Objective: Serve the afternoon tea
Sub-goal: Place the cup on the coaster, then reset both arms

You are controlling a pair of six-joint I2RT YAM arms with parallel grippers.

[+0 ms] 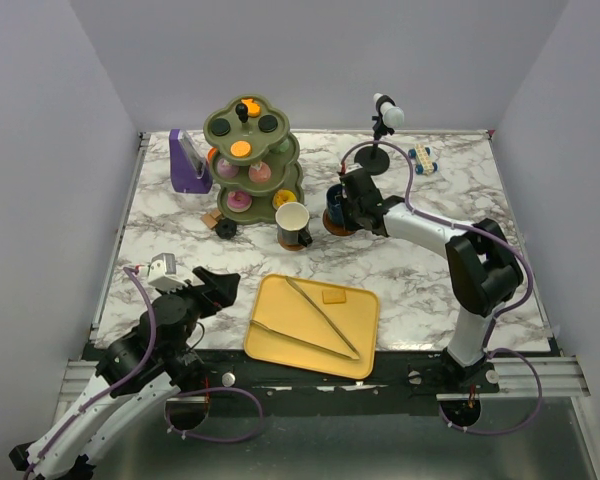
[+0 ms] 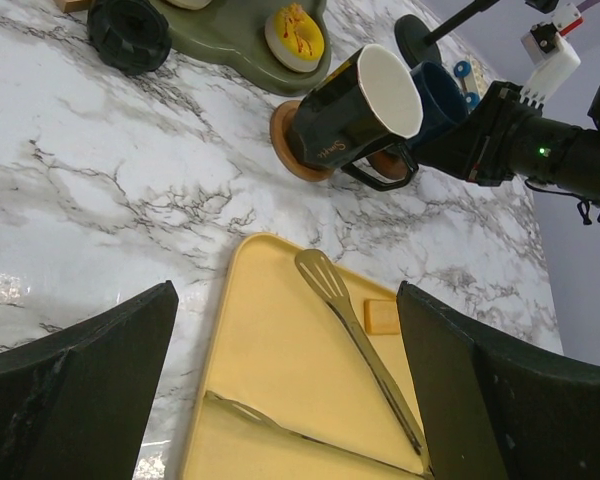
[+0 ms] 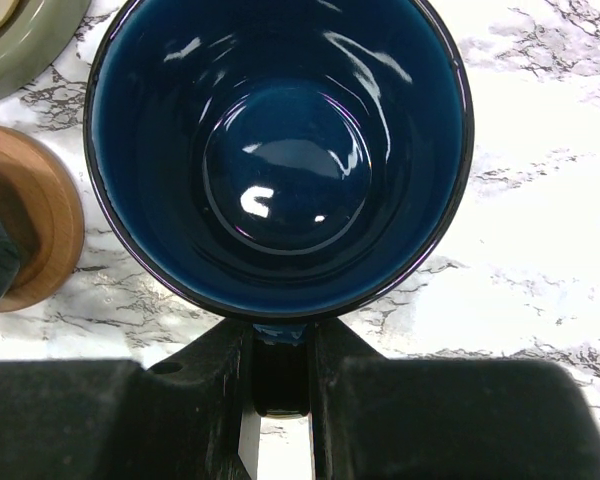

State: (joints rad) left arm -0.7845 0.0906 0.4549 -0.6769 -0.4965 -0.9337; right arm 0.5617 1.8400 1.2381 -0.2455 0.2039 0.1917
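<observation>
The dark-blue mug (image 1: 336, 213) stands right of the black cream-lined mug (image 1: 293, 225), which sits on a brown coaster (image 2: 285, 140). My right gripper (image 1: 354, 205) is shut on the blue mug's handle (image 3: 280, 375); its empty inside (image 3: 280, 150) fills the right wrist view. A second coaster (image 3: 30, 230) lies just under the blue mug. The olive-green three-tier stand (image 1: 250, 160) holds several toy cakes. My left gripper (image 1: 215, 285) is open and empty, above the table, left of the yellow tray. A biscuit (image 2: 381, 316) lies on the tray.
The yellow tray (image 1: 270, 330) holds metal tongs (image 1: 320, 320). A black doughnut (image 1: 226, 229) and a small biscuit (image 1: 211, 217) lie by the stand's foot. The purple holder (image 1: 187, 162) is back left. The black stand with white ball (image 1: 385, 110) and a small toy (image 1: 423, 158) are back right.
</observation>
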